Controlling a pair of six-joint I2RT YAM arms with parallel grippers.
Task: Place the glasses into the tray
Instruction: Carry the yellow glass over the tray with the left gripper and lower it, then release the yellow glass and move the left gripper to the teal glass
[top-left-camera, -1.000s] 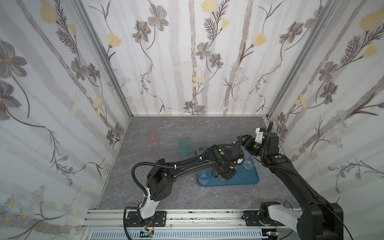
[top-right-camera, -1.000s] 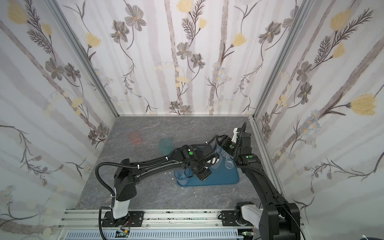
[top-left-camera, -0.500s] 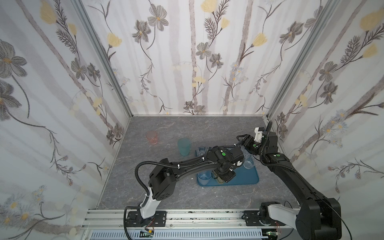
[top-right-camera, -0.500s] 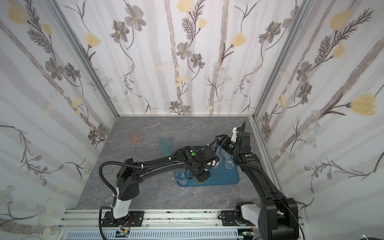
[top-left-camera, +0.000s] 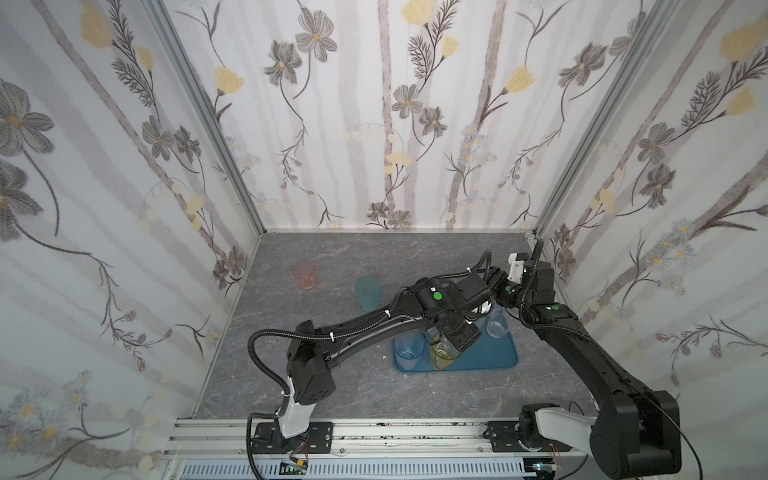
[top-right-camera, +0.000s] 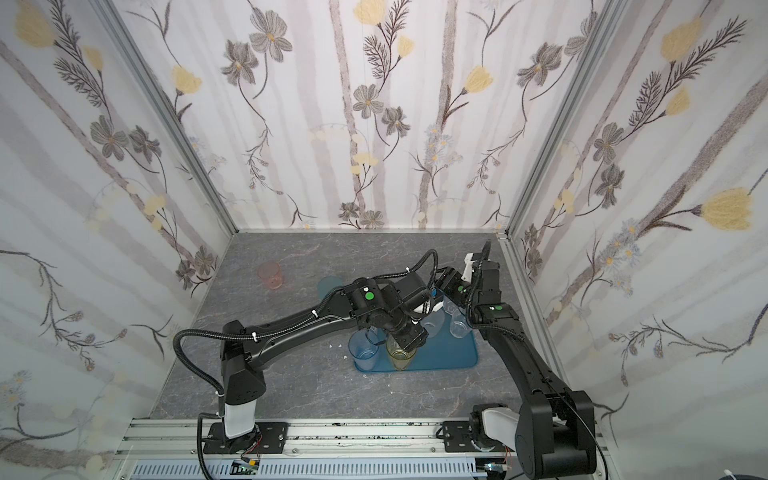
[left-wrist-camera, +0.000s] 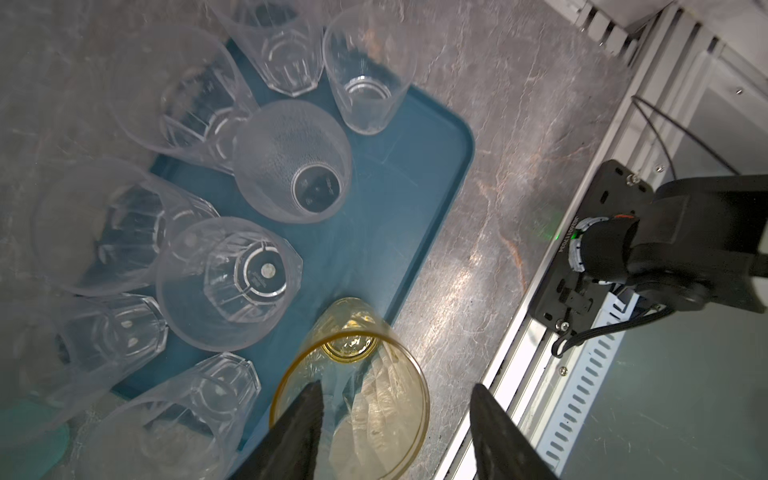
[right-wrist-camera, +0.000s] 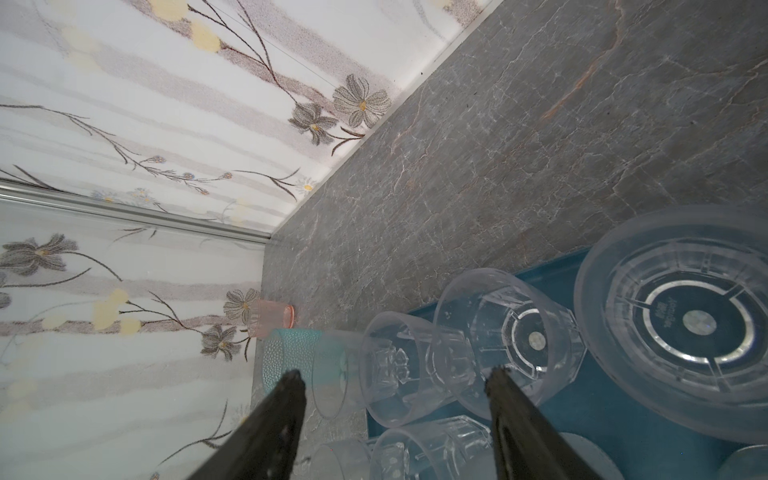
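tray far side crowded with clear glasses, near right corner open, left arm overhanging its middle

Left end effector and right end effector near each other, both with jaws apart.

Amber glass stands on the tray under the left claw
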